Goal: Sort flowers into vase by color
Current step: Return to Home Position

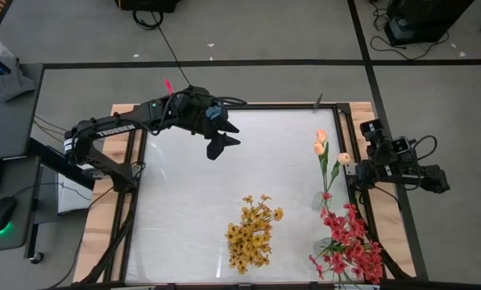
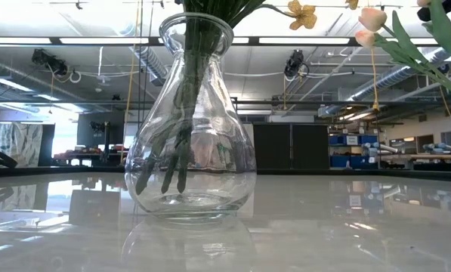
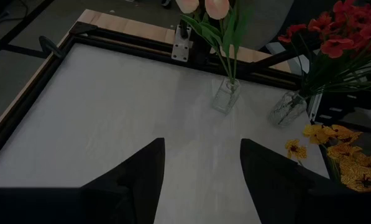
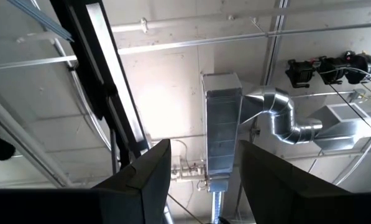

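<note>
White and bare across most of its width, the counter [image 1: 192, 193] sits inside a dark rail with a strip of wood showing at its edges, and grey floor lies all around it. In the high view we see all the flowers gathered from the counter's middle to its right side, toward the lower edge of that picture.

The yellow-orange flowers [image 1: 252, 234] stand near the middle of that lower edge. From table height we find their green stems bunched inside a wide clear vase [image 2: 191, 151] with a narrow neck. The red-pink flowers [image 1: 349, 242] fill the lower right corner, and the left wrist view shows them rising from a small clear vase [image 3: 288, 109]. The peach buds [image 1: 321, 138] stand just above them along the right edge, in a slim clear vase [image 3: 225, 96] of their own. The three bunches are apart from one another, each in its own vase.

We see the left end effector [image 3: 202, 146] hanging over the bare upper left part of the counter, well apart from every vase. Its two fingers are spread and nothing lies between them.

The right arm is folded at the counter's right edge, beside the peach buds. The right end effector [image 4: 204, 149] points up at the ceiling, where we make out a metal duct [image 4: 221, 118] and a long light fixture [image 4: 104, 56]. Its fingers are likewise spread and it holds nothing.
</note>
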